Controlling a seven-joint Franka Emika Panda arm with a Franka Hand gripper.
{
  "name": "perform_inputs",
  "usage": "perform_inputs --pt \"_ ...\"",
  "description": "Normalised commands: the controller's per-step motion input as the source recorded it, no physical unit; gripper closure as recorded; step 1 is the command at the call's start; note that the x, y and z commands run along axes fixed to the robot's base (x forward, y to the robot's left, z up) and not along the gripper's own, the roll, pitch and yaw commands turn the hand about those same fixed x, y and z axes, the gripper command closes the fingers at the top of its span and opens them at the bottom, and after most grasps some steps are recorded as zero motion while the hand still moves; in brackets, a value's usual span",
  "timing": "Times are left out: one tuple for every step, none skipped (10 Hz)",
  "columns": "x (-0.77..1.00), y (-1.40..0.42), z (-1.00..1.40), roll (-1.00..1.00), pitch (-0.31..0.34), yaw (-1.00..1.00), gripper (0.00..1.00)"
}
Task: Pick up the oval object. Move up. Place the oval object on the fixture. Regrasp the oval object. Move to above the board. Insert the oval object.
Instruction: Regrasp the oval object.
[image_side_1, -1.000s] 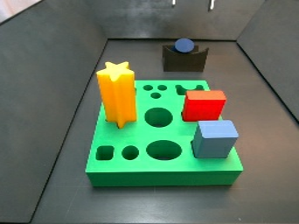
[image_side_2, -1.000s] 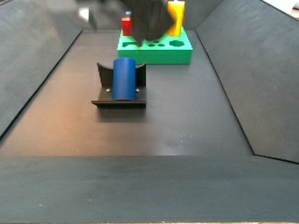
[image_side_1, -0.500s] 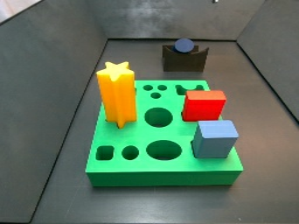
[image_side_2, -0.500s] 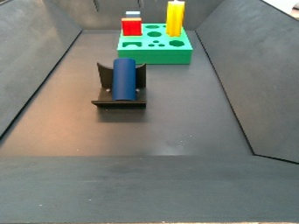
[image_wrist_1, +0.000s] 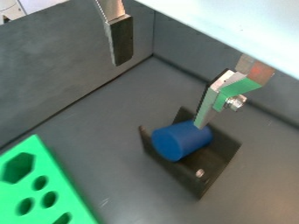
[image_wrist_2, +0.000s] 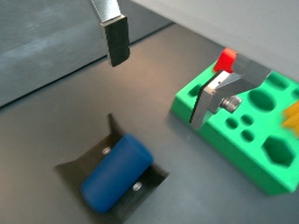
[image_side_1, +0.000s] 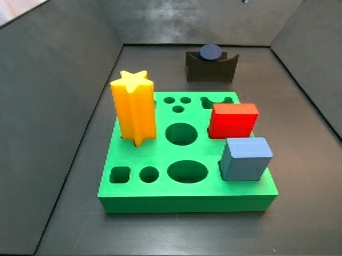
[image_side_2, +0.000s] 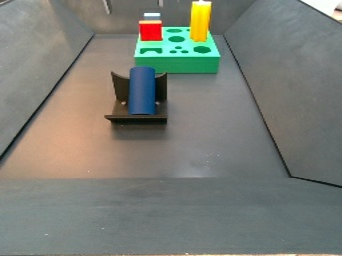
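Note:
The deep blue oval object lies on its side in the notch of the dark fixture, also seen in a side view as oval object on fixture. My gripper hangs open high above it, nothing between the fingers. In both wrist views the oval object sits below the gripper, apart from it. The green board lies beyond the fixture. The gripper is almost out of frame in both side views.
On the board stand a yellow star column, a red block and a grey-blue cube. Several holes in it are open. Dark sloping walls enclose the floor.
The gripper has risen almost out of both side views, from a blur at the top a second ago. The oval object stays still on the fixture.

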Motion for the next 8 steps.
perform_inputs --pt "-0.02 -0.02 0.00 1.00 -0.014 0.04 0.00" --pt "-0.02 -0.02 0.01 1.00 -0.012 0.04 0.00" --pt "-0.01 -0.02 0.01 1.00 -0.008 0.04 0.00" --pt "0.00 -0.02 0.01 1.00 -0.003 0.04 0.00" --pt "0.02 -0.02 0.00 1.00 0.004 0.04 0.00" --pt "0.03 -0.02 -0.01 1.00 0.009 0.04 0.00" --pt "0.05 -0.03 -0.01 1.00 0.023 0.05 0.00" --pt "0.06 -0.03 -0.01 1.00 0.042 0.05 0.00"
